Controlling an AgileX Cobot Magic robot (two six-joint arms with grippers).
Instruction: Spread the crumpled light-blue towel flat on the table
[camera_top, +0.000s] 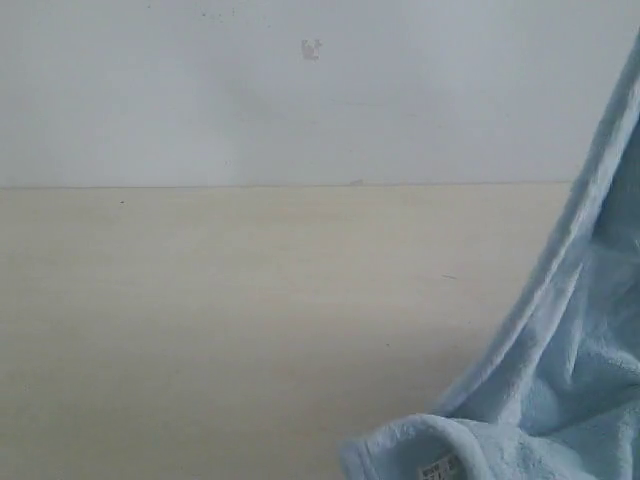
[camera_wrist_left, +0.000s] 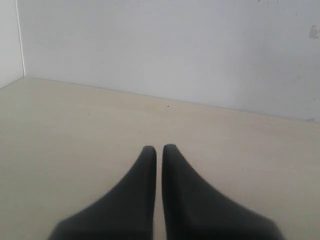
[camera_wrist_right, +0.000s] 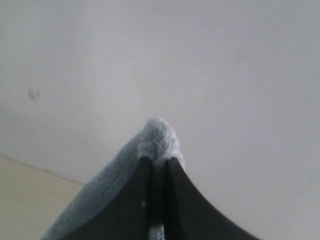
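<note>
Over cream table (camera_top: 200, 330), fluffy light-blue towel (camera_top: 580, 370) hangs pinched in right jaws; left jaws pressed together.

Fluffy terry-cloth towel (camera_top: 560, 400); matt, faintly grained, perhaps wooden table (camera_top: 200, 330); matt left fingers (camera_wrist_left: 135, 200).

Pale grey-white matte wall (camera_top: 300, 110), small grey scuff mark (camera_top: 311, 49) high up. Meets pale cream-beige tabletop (camera_top: 200, 330) in straight line. Soft even light.
</note>
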